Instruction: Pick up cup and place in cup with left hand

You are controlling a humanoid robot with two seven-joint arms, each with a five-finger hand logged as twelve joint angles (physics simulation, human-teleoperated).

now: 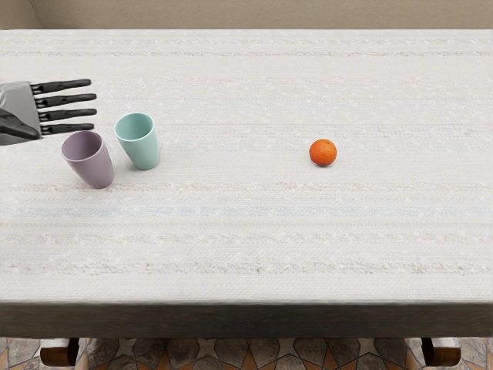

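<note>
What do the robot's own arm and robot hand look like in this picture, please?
The left robot hand has slim, black, jointed fingers and a black thumb on a light grey, smooth palm section. No cables or markings show. The rest of the arm is outside the picture.

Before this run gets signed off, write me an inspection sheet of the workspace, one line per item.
Surface: table with a pale, faintly striped top and a darker front edge.
Job's things: mauve cup and teal cup, both upright, close together but apart; neither is inside the other.
Clutter: one orange, right of the cups in the picture, not part of the task.
Grippers: left hand near the mauve cup, fingers extended and spread, holding nothing; right hand not in view.
Cables: nothing seen.
Surroundings: beige wall beyond the table, patterned tile floor below.
</note>
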